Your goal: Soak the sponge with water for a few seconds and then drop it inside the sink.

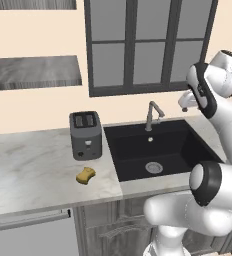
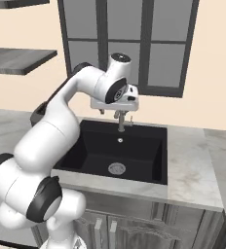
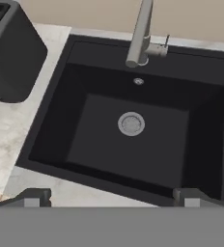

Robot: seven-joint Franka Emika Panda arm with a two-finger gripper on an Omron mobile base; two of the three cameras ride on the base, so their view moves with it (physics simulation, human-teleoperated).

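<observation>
A: Fig. shows the start of the reach. The sponge (image 1: 86,175) lies on the marble counter (image 1: 33,170), in front of the toaster (image 1: 85,135) and just left of the sink (image 1: 133,160). What does the arm need to do well here?

B: The gripper (image 3: 111,197) hangs high over the basin w/ its fingertips (image 3: 34,197) spread wide and nothing between them. Judged from this, it should swing left past the sink rim, come down over the sponge's pinched waist, and keep clear of the toaster, which stands close behind. A grip across the narrow middle looks safest; the lobes would prob. squash and slip.

A: And the sponge itself?

B: Small, yellow-orange, peanut-shaped, lying flat and slightly askew; far smaller than the toaster. Looks soft, so light pressure should do.

A: Moving right, the sink?

B: Matte black basin, round silver drain (image 3: 131,123) at centre, grey gooseneck faucet (image 3: 140,34) at the back edge w/ spout over the bowl. No stream is visible from it, so the water prob. has to be turned on before soaking.

A: Right of that?

B: In the right base view, the arm (image 2: 61,126) arches over the sink's left side, hand level w/ the faucet top.
</observation>
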